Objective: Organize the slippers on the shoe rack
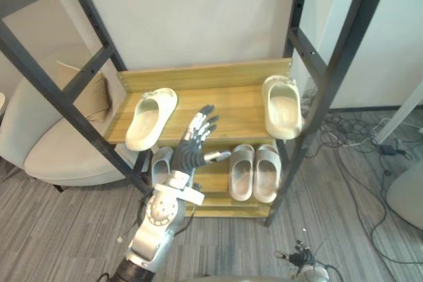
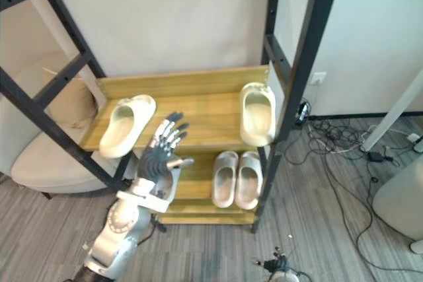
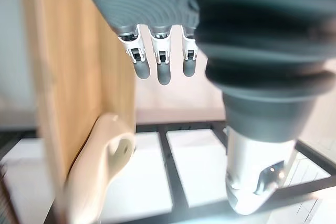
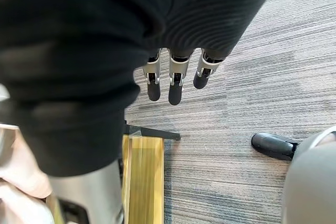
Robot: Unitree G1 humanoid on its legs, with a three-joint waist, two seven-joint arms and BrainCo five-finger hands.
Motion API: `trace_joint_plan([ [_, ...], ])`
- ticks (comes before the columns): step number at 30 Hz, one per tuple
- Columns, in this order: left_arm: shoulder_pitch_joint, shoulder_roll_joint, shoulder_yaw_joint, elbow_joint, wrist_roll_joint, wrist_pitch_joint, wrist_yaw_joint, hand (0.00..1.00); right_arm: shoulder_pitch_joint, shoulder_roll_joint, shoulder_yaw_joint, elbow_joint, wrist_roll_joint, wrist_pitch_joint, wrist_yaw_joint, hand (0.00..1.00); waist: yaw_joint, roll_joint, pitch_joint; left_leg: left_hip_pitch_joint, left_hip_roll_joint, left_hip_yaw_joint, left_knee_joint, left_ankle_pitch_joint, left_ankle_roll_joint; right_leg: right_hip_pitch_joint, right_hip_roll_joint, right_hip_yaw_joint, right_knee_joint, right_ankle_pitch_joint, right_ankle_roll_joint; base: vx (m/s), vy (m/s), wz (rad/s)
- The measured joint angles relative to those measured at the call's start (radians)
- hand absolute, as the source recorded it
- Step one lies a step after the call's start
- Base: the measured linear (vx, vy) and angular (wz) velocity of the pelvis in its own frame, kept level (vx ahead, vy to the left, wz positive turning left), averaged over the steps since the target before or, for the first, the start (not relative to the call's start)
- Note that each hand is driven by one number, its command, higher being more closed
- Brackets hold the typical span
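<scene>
The shoe rack [image 1: 231, 97] has wooden shelves. On the top shelf one slipper [image 1: 151, 118] lies at the left end and another slipper [image 1: 283, 107] at the right end, well apart. On the shelf below, a pair of slippers [image 1: 264, 173] sits side by side, and one more slipper [image 1: 160, 165] peeks out beside the left hand [image 1: 190, 152]. That hand is up in front of the rack, fingers straight and spread, holding nothing. The right hand [image 4: 175, 80] is low over the grey floor [image 4: 252, 108], fingers straight, holding nothing.

The left robot hand [image 1: 192, 146] covers much of a slipper [image 1: 160, 165] on the lower shelf [image 1: 218, 208]. The dark frame of the shoe rack [image 1: 198, 76] runs past the top edge. The armchair [image 1: 53, 150] is cut off at left.
</scene>
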Motion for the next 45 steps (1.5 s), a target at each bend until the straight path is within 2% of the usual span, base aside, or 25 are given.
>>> trace_joint_plan([
  [5,-0.092,0.087,0.112,0.055,0.048,-0.002,0.030,0.00,0.012,-0.002,0.000,-0.016,0.000,0.004,0.019,0.00,0.001,-0.014,-0.005,0.004,-0.001,0.008,-0.003,0.000,0.000,0.002,0.001,0.007,-0.008,0.005,-0.003,-0.01,0.009,-0.04],
  [7,-0.152,0.143,0.174,0.151,0.054,-0.002,0.050,0.00,0.023,-0.003,0.000,-0.033,0.000,0.006,0.029,0.00,-0.001,-0.015,-0.006,0.012,-0.001,0.009,-0.008,0.000,0.000,0.011,0.001,0.007,-0.016,0.007,-0.001,0.00,0.000,0.00],
  [10,-0.189,0.180,0.221,0.217,0.071,-0.001,0.060,0.00,0.026,-0.003,-0.002,-0.034,0.001,0.010,0.031,0.00,-0.001,-0.018,-0.005,0.011,-0.002,0.011,-0.010,0.000,0.000,0.010,0.002,0.009,-0.022,0.008,0.000,0.00,0.003,-0.02],
  [14,-0.236,0.302,0.337,0.353,0.091,0.013,0.091,0.00,0.029,-0.003,-0.005,-0.034,0.001,0.011,0.033,0.00,0.001,-0.026,-0.001,-0.007,0.001,0.033,-0.015,0.000,-0.001,-0.022,0.009,0.032,-0.025,0.013,-0.004,0.02,0.009,-0.14],
  [16,-0.265,0.351,0.358,0.405,0.091,0.023,0.092,0.00,0.031,-0.002,-0.017,-0.034,0.000,0.011,0.036,0.00,0.005,-0.033,0.008,-0.009,0.002,0.037,-0.015,0.000,-0.001,-0.026,0.011,0.037,-0.025,0.014,-0.005,0.03,-0.002,-0.09],
  [24,-0.369,0.459,0.367,0.556,0.109,0.044,0.091,0.00,0.036,-0.012,-0.044,-0.034,0.001,0.011,0.038,0.00,0.011,-0.034,0.016,-0.030,0.001,0.043,-0.014,-0.001,-0.001,-0.054,0.011,0.053,-0.025,0.017,-0.008,0.00,0.002,-0.05],
  [33,-0.443,0.494,0.369,0.631,0.110,0.062,0.089,0.00,0.024,-0.009,-0.049,-0.035,0.010,0.013,0.039,0.00,0.017,-0.034,0.044,-0.069,0.005,0.071,-0.012,-0.001,-0.001,-0.120,0.010,0.083,0.003,0.016,-0.009,-0.01,0.007,-0.10],
  [38,-0.471,0.556,0.361,0.682,0.121,0.070,0.088,0.00,0.016,-0.008,-0.049,-0.072,0.030,0.013,0.039,0.00,0.017,-0.033,0.067,-0.089,0.008,0.096,-0.011,-0.001,-0.001,-0.165,0.010,0.117,0.026,0.016,-0.012,0.01,0.008,-0.18],
  [45,-0.510,0.568,0.343,0.719,0.155,0.071,0.086,0.00,0.014,0.001,-0.049,-0.076,0.031,0.012,0.037,0.00,0.021,-0.028,0.074,-0.116,0.009,0.109,0.000,-0.001,-0.001,-0.199,0.007,0.132,0.047,0.014,-0.014,0.00,0.004,-0.07],
])
